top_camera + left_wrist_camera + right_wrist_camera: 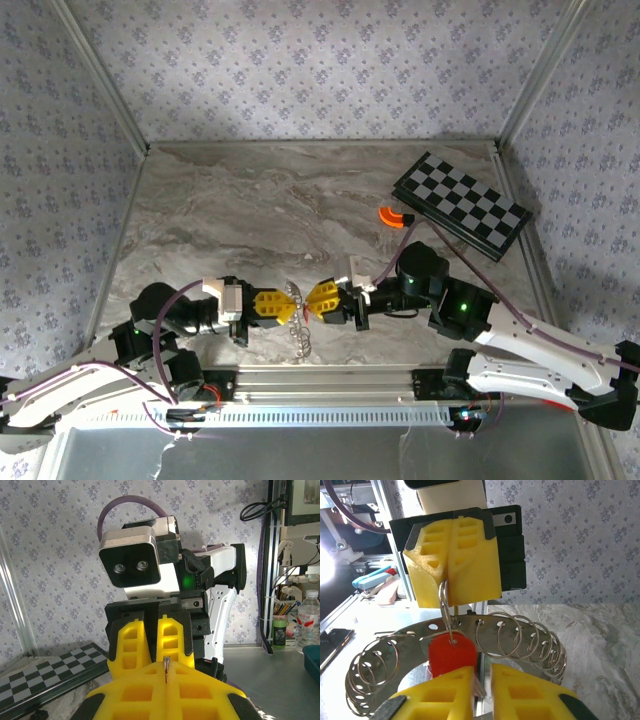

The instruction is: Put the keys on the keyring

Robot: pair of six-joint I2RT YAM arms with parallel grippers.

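The keyring (412,632) (300,335) is a flat silvery band with holes, hung with several wire split rings, and it dangles between the two grippers. My left gripper (445,582) comes in level from the left, shut on one split ring (443,605); the wire shows pinched between its tips (166,667). The key (451,652), red-headed, hangs from that same split ring by its hole. My right gripper (482,672) sits just below, jaws a narrow gap apart. The key's silver shaft lies in that gap against the left finger. From above, the left gripper (293,305) and the right gripper (310,300) meet tip to tip.
A black-and-white chequered board (460,205) lies at the back right, with an orange curved piece (392,216) beside it. Wallpapered walls close in the marble table on three sides. A metal rail (330,385) runs along the near edge.
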